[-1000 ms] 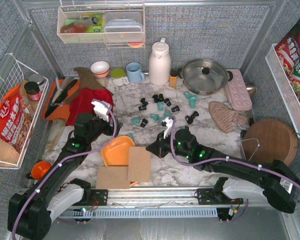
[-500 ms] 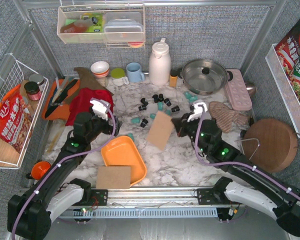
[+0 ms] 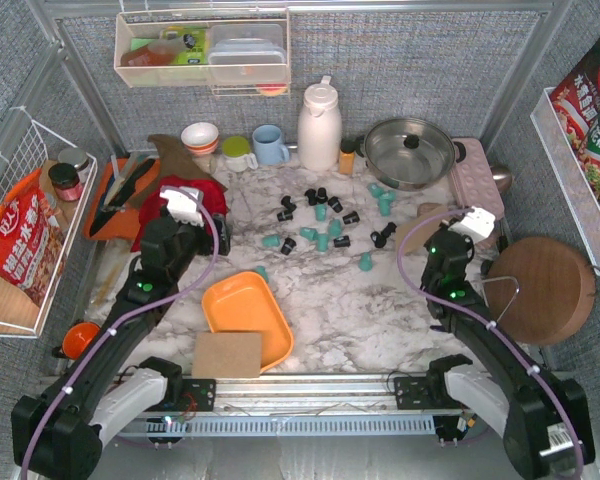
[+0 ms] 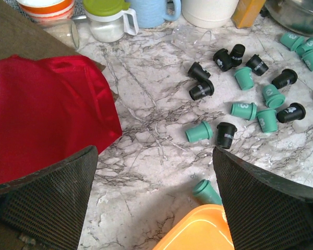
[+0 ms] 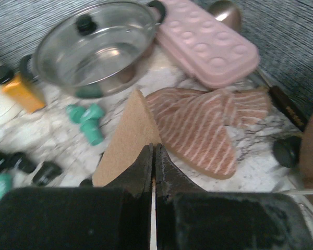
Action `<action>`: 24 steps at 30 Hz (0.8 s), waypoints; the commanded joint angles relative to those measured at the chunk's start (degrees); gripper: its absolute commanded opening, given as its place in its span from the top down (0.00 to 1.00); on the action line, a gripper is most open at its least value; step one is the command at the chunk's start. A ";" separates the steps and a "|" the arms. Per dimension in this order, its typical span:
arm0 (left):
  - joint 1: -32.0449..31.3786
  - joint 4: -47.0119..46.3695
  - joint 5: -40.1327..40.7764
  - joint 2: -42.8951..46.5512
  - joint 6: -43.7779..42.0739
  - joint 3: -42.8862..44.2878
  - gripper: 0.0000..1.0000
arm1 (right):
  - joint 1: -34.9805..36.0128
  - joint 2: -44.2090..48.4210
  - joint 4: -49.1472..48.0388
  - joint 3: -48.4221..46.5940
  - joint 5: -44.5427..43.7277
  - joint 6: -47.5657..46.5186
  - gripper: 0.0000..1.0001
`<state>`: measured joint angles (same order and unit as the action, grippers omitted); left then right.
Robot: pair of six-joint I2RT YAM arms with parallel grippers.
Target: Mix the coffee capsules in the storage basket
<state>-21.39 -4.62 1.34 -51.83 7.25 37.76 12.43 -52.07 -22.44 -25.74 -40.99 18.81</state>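
Observation:
Black and teal coffee capsules lie scattered on the marble table, none in the storage basket, an empty orange tray at the front. One teal capsule lies against the basket's rim. My left gripper hovers open over the marble just behind the basket; nothing sits between its jaws. My right gripper is at the back right, shut on a brown cardboard piece, which it holds on edge.
A second cardboard piece covers the basket's near corner. A red cloth lies left of my left gripper. A steel pot, pink mould, striped mitt, white jug and round wooden board stand at the back and right.
My right arm has swung from over the basket to the back right, carrying the cardboard off it. My left gripper has opened fully and drawn back a little.

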 commanded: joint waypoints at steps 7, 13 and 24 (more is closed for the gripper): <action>-0.06 7.83 3.67 -5.36 2.39 5.69 0.01 | -13.01 -18.31 -26.92 -2.79 12.81 -2.38 1.00; -0.05 14.01 7.20 -5.93 8.04 9.10 0.01 | -17.83 -32.35 -36.16 -7.90 19.32 -2.04 0.88; 0.01 35.19 10.93 0.78 31.26 8.51 0.01 | -14.17 -27.45 10.48 -29.22 10.21 -3.76 0.04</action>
<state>-21.39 21.82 11.09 -53.47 28.40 47.33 -4.64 -83.50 -36.75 -49.52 -22.55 15.68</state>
